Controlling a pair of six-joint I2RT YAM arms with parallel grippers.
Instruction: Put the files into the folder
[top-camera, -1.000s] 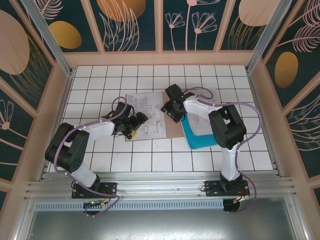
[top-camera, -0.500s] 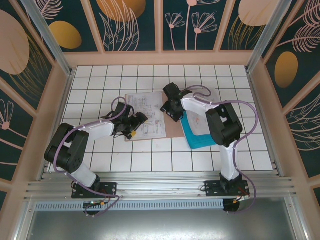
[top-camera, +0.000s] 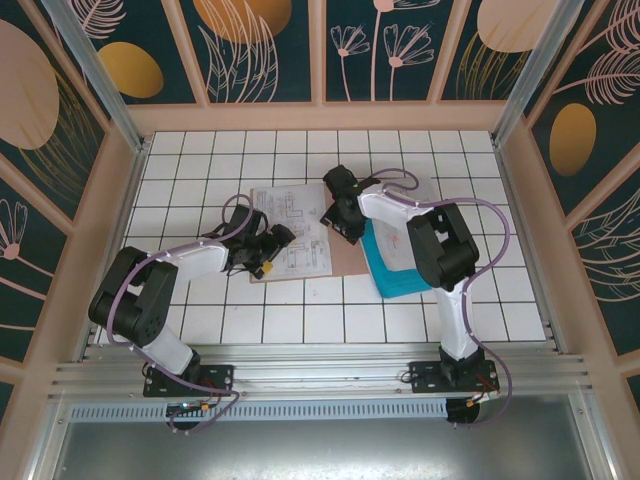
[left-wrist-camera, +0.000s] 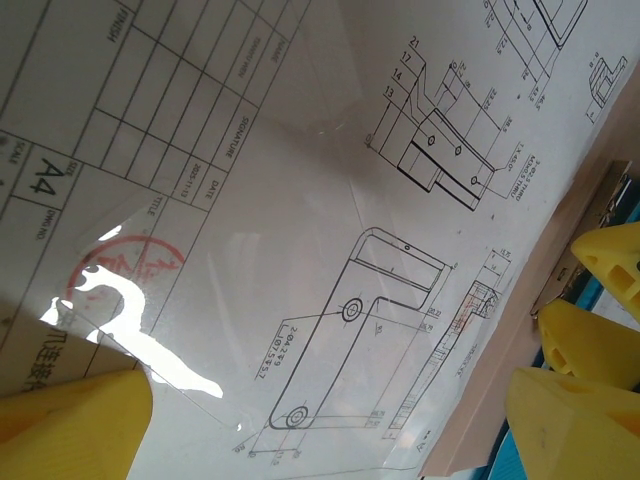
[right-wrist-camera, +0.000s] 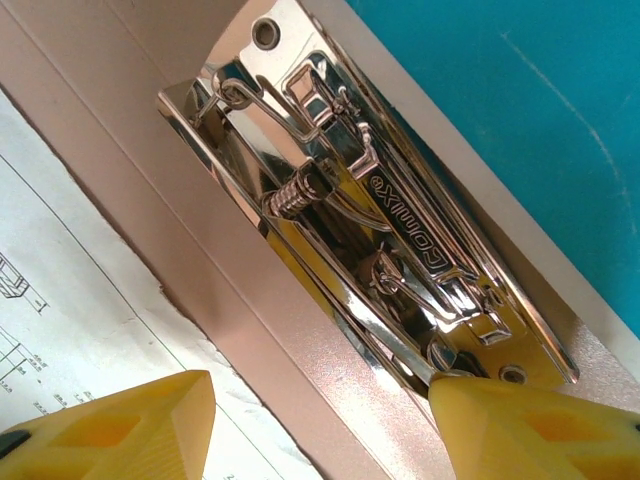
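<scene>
You get bright, even light from above, with soft shadows on the counter (top-camera: 330, 315). White glare streaks the printed sheet (left-wrist-camera: 300, 180); the metal clip (right-wrist-camera: 365, 205) shines; yellow fingertips (right-wrist-camera: 110, 425) look blurred.

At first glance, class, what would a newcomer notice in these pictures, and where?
The shiny metal clip stands out, fixed along the spine of the pinkish folder, seen between the open yellow fingers of the right gripper. Next comes the white sheet of engineering drawings, lying on the folder under the left gripper. A teal sheet lies to its right.
</scene>
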